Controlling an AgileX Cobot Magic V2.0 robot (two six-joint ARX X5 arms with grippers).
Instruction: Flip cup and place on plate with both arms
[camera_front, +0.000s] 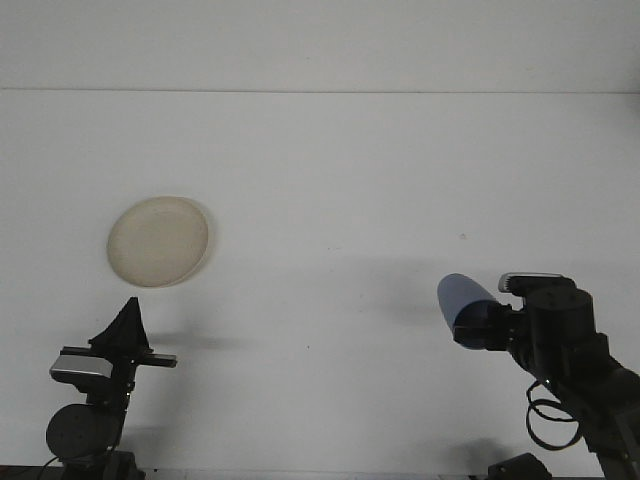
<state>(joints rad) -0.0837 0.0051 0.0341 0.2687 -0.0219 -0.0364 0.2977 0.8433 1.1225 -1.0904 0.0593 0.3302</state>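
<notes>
A blue cup (459, 299) is held above the table at the lower right, tilted with its closed end pointing up and to the left. My right gripper (478, 322) is shut on its lower end. A beige round plate (159, 241) lies flat on the white table at the left. My left gripper (127, 322) rests low at the bottom left, below the plate, with its dark fingers together in a point and nothing in them.
The white table (330, 180) runs back to a pale wall. Cables hang beside the right arm (570, 350) at the bottom right corner.
</notes>
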